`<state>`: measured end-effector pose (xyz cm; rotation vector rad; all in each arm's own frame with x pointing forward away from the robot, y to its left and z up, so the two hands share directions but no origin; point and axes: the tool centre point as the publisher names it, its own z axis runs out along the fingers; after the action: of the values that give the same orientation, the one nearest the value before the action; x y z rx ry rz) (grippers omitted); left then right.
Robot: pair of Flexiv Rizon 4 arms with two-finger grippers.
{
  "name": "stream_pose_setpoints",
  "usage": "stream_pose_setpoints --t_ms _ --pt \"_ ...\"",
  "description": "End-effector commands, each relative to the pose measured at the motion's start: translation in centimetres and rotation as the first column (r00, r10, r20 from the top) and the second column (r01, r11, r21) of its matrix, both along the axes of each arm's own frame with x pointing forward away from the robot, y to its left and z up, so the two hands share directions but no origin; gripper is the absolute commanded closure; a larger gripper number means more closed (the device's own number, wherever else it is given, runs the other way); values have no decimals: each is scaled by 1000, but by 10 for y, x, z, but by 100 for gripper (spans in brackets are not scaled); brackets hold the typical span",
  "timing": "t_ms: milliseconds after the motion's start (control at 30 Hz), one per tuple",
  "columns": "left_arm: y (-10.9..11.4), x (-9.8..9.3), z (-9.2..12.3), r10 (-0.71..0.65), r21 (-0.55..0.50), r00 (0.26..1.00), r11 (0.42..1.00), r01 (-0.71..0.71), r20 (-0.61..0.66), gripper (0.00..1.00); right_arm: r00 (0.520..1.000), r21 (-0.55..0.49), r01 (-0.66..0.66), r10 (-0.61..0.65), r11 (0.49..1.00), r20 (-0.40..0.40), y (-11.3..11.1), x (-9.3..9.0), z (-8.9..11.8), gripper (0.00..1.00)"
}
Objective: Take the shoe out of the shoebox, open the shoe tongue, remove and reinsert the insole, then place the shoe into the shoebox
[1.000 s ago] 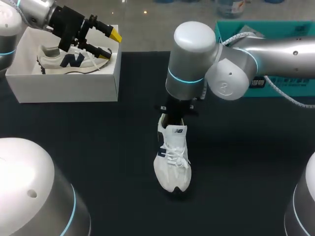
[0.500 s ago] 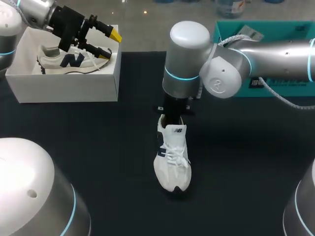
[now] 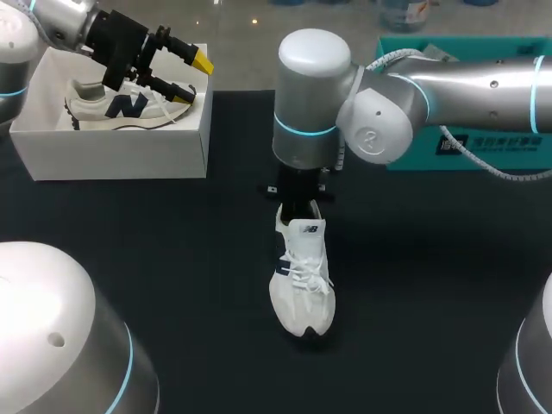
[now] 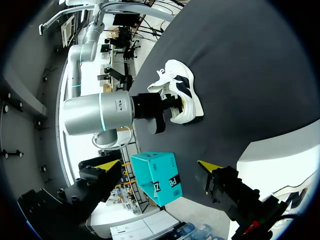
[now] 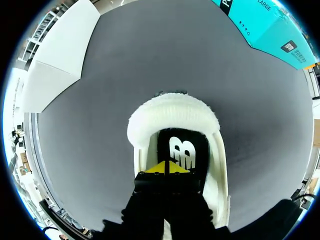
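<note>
The shoe (image 3: 302, 280) lies in the middle of the tabletop (image 3: 172, 259), toe toward me, with my right hand (image 5: 170, 168) in its heel opening. The shoebox (image 3: 112, 155) sits at the far left with a second shoe (image 3: 125, 108) inside and my left hand (image 3: 191, 76) above it. Another box (image 3: 517, 153) sits at the far right.

The shoe (image 3: 302, 276) is white woven cloth with a fleecy heel collar. The worktop (image 3: 172, 259) is matt black, the shoebox (image 3: 112, 151) matt white card, and the right arm (image 3: 483, 86) smooth, satiny metal.
</note>
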<state>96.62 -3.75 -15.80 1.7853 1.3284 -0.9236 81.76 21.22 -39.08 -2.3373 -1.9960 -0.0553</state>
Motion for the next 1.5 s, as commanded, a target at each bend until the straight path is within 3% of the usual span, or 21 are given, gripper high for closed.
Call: stream_pose_setpoints --t_ms 33,167,367,567,1067,1367,1500 --pt "0 1 0 -3 3 1000 1000 3 0 0 999 -9 25 -25 1000 -23 0 6 -19 100" --pt "0 1 0 -3 3 1000 1000 3 0 0 999 1 33 -33 999 -39 -3 6 -24 100" --pt "0 1 0 -3 3 1000 1000 3 0 0 999 -31 48 -48 998 11 -4 -6 3 100" --pt "0 1 0 -3 3 1000 1000 3 0 0 997 -50 70 -69 996 20 -9 -13 11 100" --pt "0 1 0 -3 3 1000 1000 3 0 0 991 -40 128 -130 991 -34 -28 -6 -24 100" --pt "0 1 0 -3 3 1000 1000 3 0 0 993 -65 111 -112 992 -21 -20 -11 9 100" --pt "0 1 0 -3 3 1000 1000 3 0 0 993 -68 99 -103 993 -56 -16 -8 15 100"
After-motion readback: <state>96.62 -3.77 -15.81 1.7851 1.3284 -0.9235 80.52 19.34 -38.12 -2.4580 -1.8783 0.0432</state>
